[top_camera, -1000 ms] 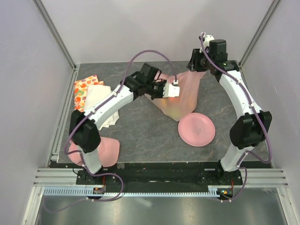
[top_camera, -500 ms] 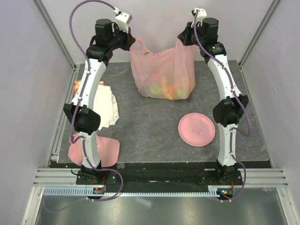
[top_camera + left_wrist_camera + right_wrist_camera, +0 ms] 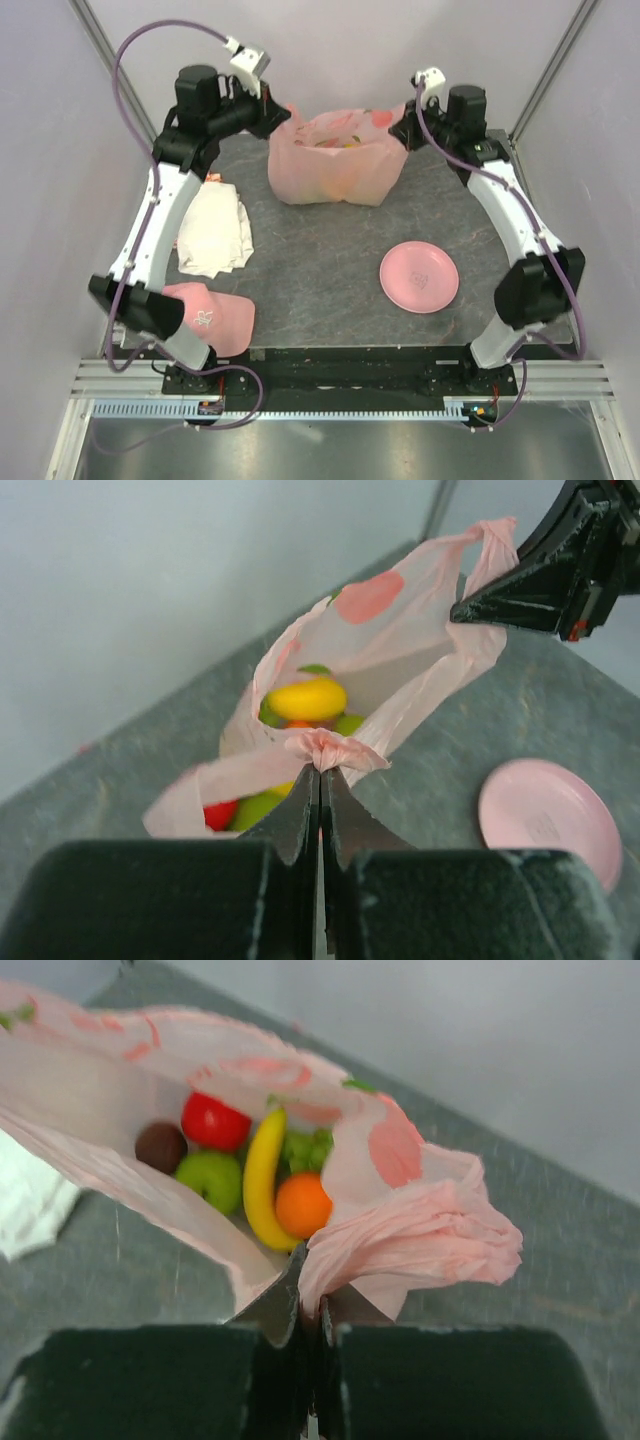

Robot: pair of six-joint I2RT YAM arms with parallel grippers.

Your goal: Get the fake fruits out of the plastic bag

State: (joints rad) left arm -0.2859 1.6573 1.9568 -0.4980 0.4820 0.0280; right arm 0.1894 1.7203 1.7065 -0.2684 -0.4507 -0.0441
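Two end effectors hold the plastic bag (image 3: 330, 170) open at the upper centre of the overhead frame. The left end effector (image 3: 320, 772) is closed tight on one bunched handle loop (image 3: 325, 750) at the bag's left rim; the right end effector (image 3: 308, 1295) pinches the other crumpled loop (image 3: 420, 1240) at the right rim. The bag's base appears to rest on the counter (image 3: 320, 270), mouth upward. Inside, the right wrist view shows a banana (image 3: 262, 1175), an orange (image 3: 303, 1203), a red apple (image 3: 215, 1120), a green apple (image 3: 212, 1178) and a dark plum (image 3: 160, 1146); the left wrist view shows a yellow mango (image 3: 305, 698) on top. No fruit lies outside the bag. Probable step: spreading the mouth before emptying. For a good result the loops should be drawn apart evenly, so the thin film neither tears nor slips from the pinch; any tipping should go slowly toward the bare counter between bag and pink plate (image 3: 419, 277), lower right of centre, since round glossy fruit will likely roll.
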